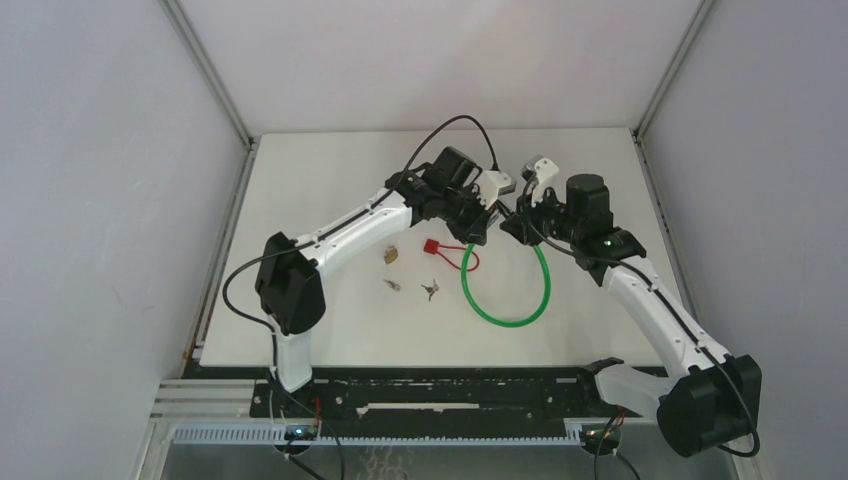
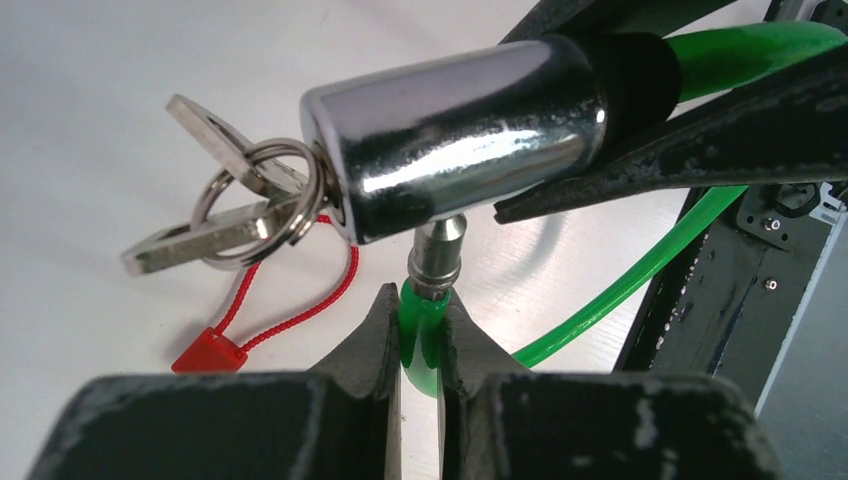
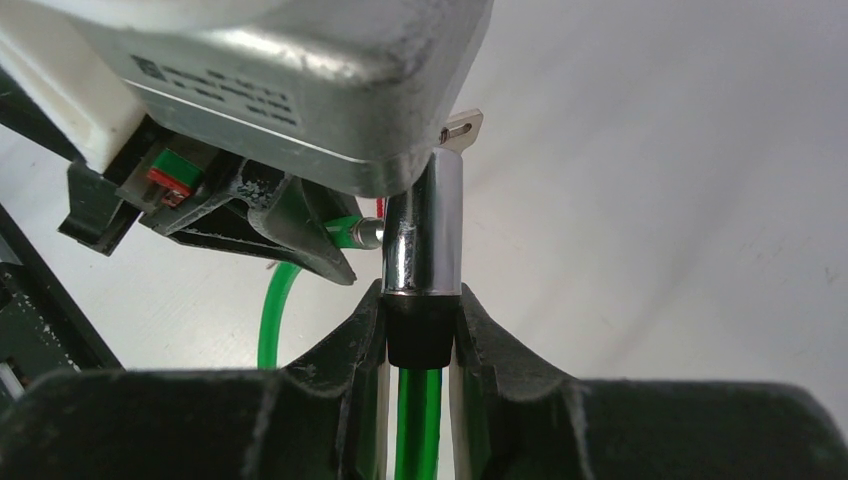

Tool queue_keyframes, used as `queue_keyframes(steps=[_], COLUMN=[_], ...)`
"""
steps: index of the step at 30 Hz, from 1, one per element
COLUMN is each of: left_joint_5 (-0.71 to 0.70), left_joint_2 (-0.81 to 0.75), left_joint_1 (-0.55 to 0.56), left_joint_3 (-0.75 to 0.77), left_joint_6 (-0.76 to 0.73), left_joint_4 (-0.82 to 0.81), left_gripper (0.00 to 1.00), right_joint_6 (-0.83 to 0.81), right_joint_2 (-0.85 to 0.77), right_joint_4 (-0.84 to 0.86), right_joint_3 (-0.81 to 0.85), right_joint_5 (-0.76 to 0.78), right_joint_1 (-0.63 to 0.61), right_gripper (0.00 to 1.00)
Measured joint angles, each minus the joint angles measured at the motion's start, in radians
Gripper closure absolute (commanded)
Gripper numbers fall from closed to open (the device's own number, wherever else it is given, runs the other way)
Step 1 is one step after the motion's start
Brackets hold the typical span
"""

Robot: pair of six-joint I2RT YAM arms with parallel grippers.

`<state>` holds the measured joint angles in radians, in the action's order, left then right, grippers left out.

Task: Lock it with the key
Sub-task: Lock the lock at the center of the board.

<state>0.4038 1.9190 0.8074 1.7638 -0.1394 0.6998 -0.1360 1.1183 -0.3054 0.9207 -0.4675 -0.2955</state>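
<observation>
A chrome lock cylinder (image 2: 470, 130) on a green cable (image 1: 505, 320) hangs above the table between both arms. My right gripper (image 3: 420, 330) is shut on the cylinder's black collar (image 3: 420, 345), with the cable running down between its fingers. My left gripper (image 2: 420, 310) is shut on the cable's other end (image 2: 420, 330). That end's metal pin (image 2: 437, 255) points into the cylinder's side. A key (image 2: 230, 200) on a ring sticks out of the cylinder's end face, with a second key beside it. A red tag (image 2: 208, 352) on a red cord lies below.
Two small loose keys (image 1: 430, 290) (image 1: 392, 285) and a small brass piece (image 1: 392, 256) lie on the white table (image 1: 330, 180), left of the cable loop. The left wrist camera housing (image 3: 300, 70) sits close above the cylinder. Grey walls enclose the table.
</observation>
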Motion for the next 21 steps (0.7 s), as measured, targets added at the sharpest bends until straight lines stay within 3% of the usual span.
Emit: queue_keyframes(steps=[21], left_joint_5=[0.022], left_joint_2=[0.014], left_joint_1=[0.000], left_joint_3=[0.027], left_joint_6=[0.001], left_joint_4=[0.019], left_gripper=[1.00], right_joint_6=[-0.008], right_joint_2=[0.000], right_joint_4=[0.004], right_joint_3=[0.000], right_joint_5=[0.022], right_joint_1=[-0.002], right_gripper=[1.00])
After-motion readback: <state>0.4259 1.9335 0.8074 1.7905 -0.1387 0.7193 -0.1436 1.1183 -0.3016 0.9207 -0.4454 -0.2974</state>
